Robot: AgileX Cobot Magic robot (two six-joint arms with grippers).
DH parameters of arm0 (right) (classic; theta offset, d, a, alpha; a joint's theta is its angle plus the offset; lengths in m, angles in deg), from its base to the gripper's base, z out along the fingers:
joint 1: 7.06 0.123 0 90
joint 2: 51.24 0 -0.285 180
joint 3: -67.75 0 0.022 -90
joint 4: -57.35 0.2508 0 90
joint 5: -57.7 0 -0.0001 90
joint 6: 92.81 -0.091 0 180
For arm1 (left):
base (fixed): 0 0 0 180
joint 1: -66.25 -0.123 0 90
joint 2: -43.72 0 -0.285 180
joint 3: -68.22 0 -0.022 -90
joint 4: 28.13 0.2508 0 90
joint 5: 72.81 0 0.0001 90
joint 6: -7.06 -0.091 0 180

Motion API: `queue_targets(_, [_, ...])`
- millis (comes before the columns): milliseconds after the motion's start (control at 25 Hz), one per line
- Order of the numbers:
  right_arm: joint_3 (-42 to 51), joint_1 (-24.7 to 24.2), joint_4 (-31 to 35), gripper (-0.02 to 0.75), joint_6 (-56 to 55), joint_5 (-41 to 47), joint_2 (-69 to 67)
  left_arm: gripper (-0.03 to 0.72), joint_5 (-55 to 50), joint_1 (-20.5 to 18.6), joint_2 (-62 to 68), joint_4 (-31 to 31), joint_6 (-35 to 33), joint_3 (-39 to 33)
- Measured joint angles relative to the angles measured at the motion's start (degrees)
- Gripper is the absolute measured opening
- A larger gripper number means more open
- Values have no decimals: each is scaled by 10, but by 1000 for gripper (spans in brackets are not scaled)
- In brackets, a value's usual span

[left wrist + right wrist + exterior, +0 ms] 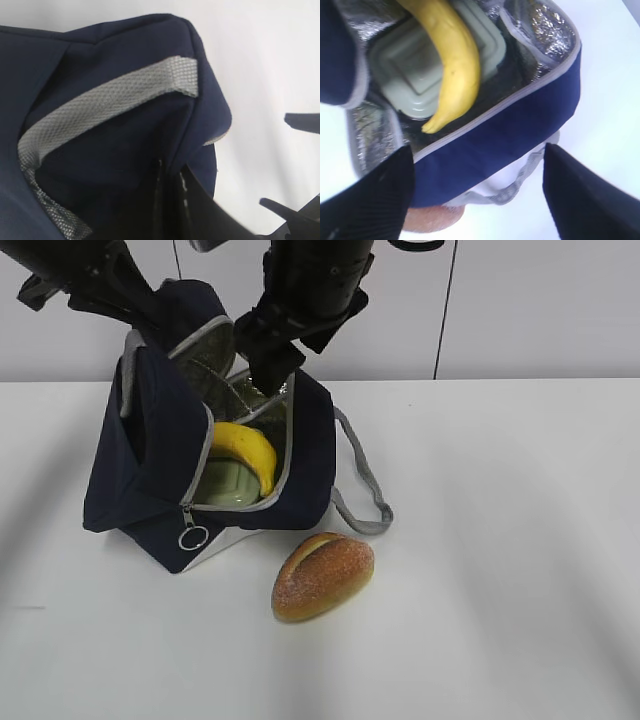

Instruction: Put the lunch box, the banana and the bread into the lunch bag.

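Note:
The navy lunch bag [150,460] stands open and tilted on the white table. The yellow banana [250,452] lies inside it on the sage-green lid of the lunch box [225,485]. The bread [322,575] lies on the table in front of the bag. My left gripper [150,325] is shut on the bag's top flap and holds it up; in the left wrist view its jaws [170,170] pinch the navy fabric. My right gripper [265,365] hangs open and empty over the bag's back rim. In the right wrist view [477,195] it shows the banana [455,55], lunch box [410,75] and bread [432,220].
A grey webbing handle [365,490] loops out on the table to the right of the bag. The zipper's ring pull [192,537] hangs at the front corner. White table [500,540] stretches to the right and front. A wall stands behind.

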Motion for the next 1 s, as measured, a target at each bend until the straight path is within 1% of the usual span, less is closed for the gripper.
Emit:
queue_targets(80, [19, 0, 8, 608, -3, 1, 19, -16, 0, 0, 0, 0, 0, 0])
queue_targets(200, [73, 0, 10, 599, -11, 1, 54, -16, 0, 0, 0, 0, 0, 0])
queue_targets(320, [150, 0, 17, 596, -31, 1, 100, -16, 0, 0, 0, 0, 0, 0])
queue_targets(480, [279, 0, 26, 596, -86, -9, 180, -16, 0, 0, 0, 0, 0, 0])
queue_targets(600, [379, 0, 57, 595, -147, -63, 238, -16, 0, 0, 0, 0, 0, 0])
queue_targets(720, [469, 0, 98, 595, -216, -144, 278, -16, 0, 0, 0, 0, 0, 0])
queue_targets(880, [537, 0, 140, 594, -311, -223, 291, -16, 0, 0, 0, 0, 0, 0])
queue_targets(1000, [578, 0, 153, 594, -379, -275, 291, -16, 0, 0, 0, 0, 0, 0])
